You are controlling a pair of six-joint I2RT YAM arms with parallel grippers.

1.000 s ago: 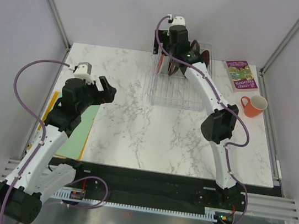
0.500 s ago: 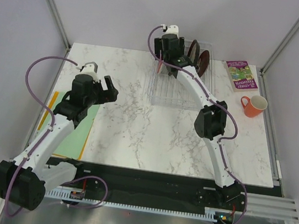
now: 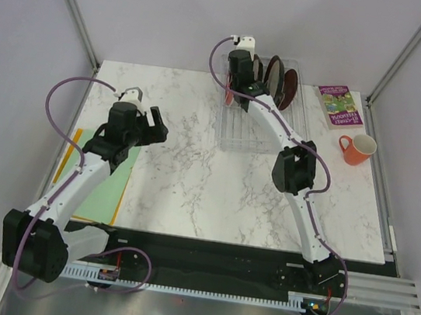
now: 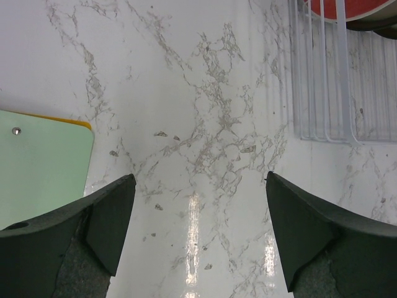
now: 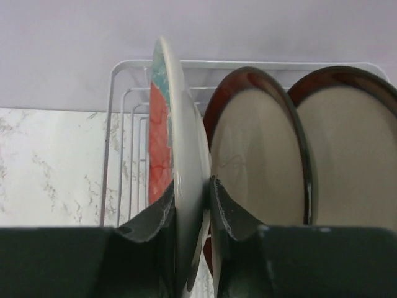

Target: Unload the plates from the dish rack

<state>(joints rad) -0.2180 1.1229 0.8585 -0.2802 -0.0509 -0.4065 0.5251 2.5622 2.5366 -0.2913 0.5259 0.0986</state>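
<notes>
The clear dish rack (image 3: 250, 128) stands at the back of the marble table, with four plates upright in its far end. My right gripper (image 3: 237, 83) reaches down over the leftmost plate (image 5: 181, 118), white-backed with a teal and red face, and is shut on its rim; the gripper (image 5: 191, 198) has one finger on each side. Two dark-rimmed cream plates (image 5: 260, 155) (image 5: 353, 155) stand just to its right. My left gripper (image 3: 152, 123) hovers open over bare marble left of the rack, its jaws (image 4: 200, 186) wide with nothing between them.
A purple book (image 3: 339, 105) and an orange mug (image 3: 357, 149) sit at the right of the table, beyond the rack. A green mat (image 3: 108, 190) lies along the left edge under my left arm. The rack's wire slots (image 4: 329, 81) show at the left wrist view's upper right.
My right gripper has closed from wide open onto the leftmost plate's rim. My left arm has moved lower over the table, its gripper staying open.
</notes>
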